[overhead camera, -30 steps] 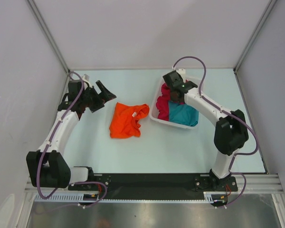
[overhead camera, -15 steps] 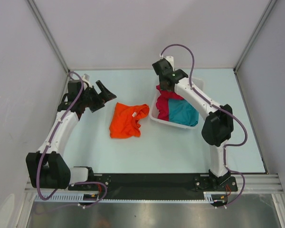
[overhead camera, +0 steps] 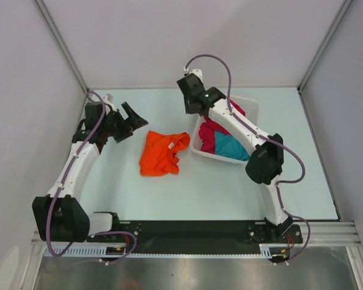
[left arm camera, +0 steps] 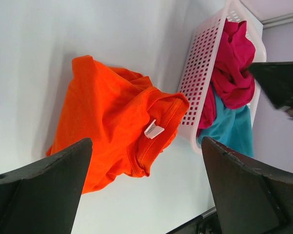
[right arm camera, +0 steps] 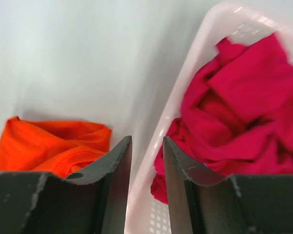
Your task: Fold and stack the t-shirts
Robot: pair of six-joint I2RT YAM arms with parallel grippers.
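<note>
Top: right arm point(overhead camera: 233, 122) swung off basket point(overhead camera: 255, 109) to its far-left corner. Red shirt point(overhead camera: 207, 140) and teal shirt point(overhead camera: 225, 146) still inside, orange shirt point(overhead camera: 162, 154) crumpled left of basket.
Left wrist: left gripper point(left arm camera: 146, 141) gaping, empty.
Right wrist: right gripper point(right arm camera: 147, 141), clenched a sec ago, now slightly parted w/ nothing held. We reckon no shirt pulled, folding unstarted.

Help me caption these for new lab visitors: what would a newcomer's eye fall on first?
The bright orange t-shirt stands out first, lying crumpled on the pale table, left of centre. Next comes the white lattice basket just to its right, holding a bunched crimson t-shirt and a teal t-shirt beside it.
</note>
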